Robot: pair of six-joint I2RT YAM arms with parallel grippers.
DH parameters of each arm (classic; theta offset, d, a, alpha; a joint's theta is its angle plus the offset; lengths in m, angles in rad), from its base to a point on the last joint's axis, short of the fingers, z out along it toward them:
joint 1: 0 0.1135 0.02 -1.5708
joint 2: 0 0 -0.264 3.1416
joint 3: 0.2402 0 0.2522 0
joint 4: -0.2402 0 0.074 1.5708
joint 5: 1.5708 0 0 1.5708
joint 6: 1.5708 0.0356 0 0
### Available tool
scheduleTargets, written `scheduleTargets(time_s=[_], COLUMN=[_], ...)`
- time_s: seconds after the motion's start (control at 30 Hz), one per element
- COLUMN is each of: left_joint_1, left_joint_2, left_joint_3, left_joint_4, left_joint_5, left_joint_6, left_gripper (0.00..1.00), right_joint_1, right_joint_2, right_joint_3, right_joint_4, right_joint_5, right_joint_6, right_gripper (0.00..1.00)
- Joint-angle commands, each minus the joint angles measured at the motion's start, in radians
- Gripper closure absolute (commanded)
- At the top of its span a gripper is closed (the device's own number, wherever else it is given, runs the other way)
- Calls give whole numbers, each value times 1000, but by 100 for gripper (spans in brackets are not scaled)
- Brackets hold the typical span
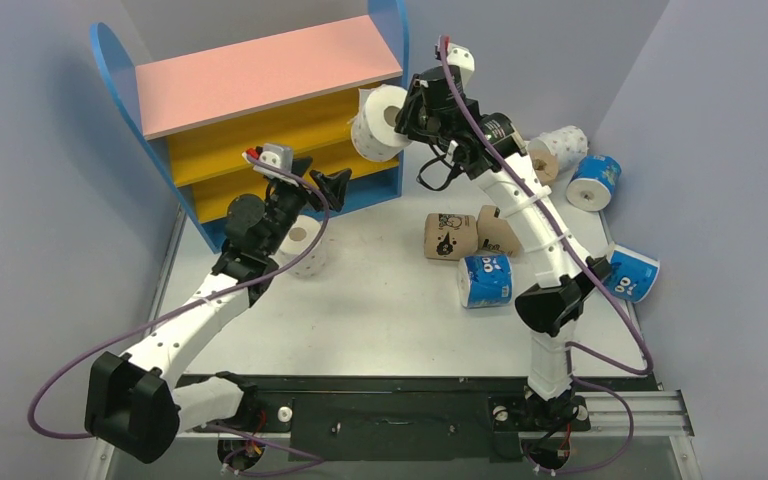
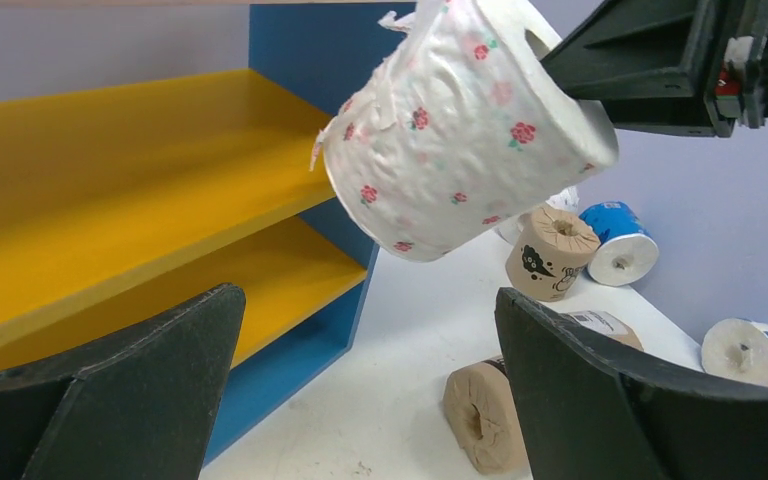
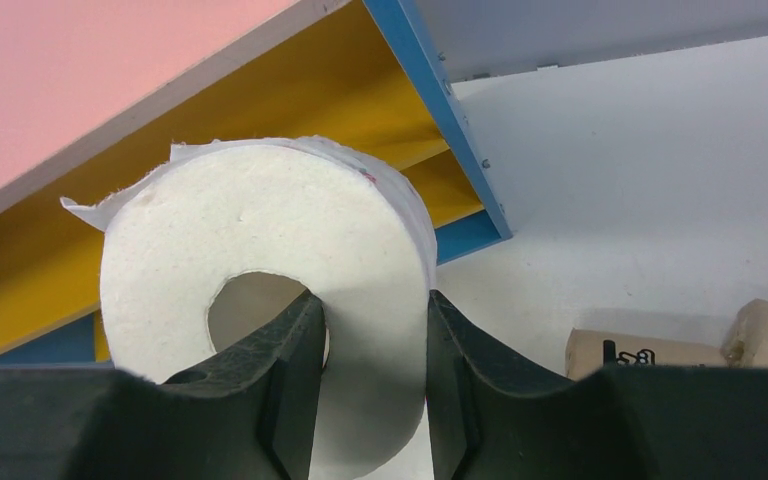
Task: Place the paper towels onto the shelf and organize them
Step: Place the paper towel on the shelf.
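The right claw [image 3: 370, 330] is pinching the wall of a white flowered roll [image 3: 260, 240], with one finger sitting inside the hollow core and the other pressing on the outside. The roll is hanging in the air (not resting on any board) just in front of the right end of the shelf [image 1: 260, 75]. That puts it at the top middle of the overhead view, level with the yellow boards under the pink top.

The left claw [image 2: 368, 300] is standing spread wide with nothing between its fingers, pointing toward the shelf's lower boards, left of centre. A second white roll [image 1: 303, 243] is standing on end on the tabletop [image 1: 380, 320] just beside the left arm.

Right of centre, two tan rolls [image 1: 450, 236] are lying against each other, with a blue-and-white roll [image 1: 485, 281] just below them. Farther right, another blue-and-white roll [image 1: 632, 272] is sitting by the right arm's elbow. A dotted white roll [image 1: 565, 148], a third tan roll [image 1: 542, 160] and a third blue-and-white roll [image 1: 595, 181] are clustering at the upper right.
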Motion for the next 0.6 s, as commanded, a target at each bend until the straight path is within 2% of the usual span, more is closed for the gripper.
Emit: scheduleTargets(time_s=[0.0, 0.23, 0.57], left_joint_1=[-4, -4, -6], left_joint_2=[32, 117, 207], left_joint_3=[58, 83, 105], left_joint_4=[98, 184, 249], left_joint_5=[72, 143, 141], left_joint_6=[56, 79, 100], left_gripper=[4, 4, 4], right_joint_1=[-9, -12, -12], right_joint_2=[26, 43, 10], right_joint_3=[59, 58, -32], right_joint_4=[87, 94, 111], right_joint_5=[-6, -33, -23], right_joint_6=[37, 60, 49], right_gripper=[70, 69, 69])
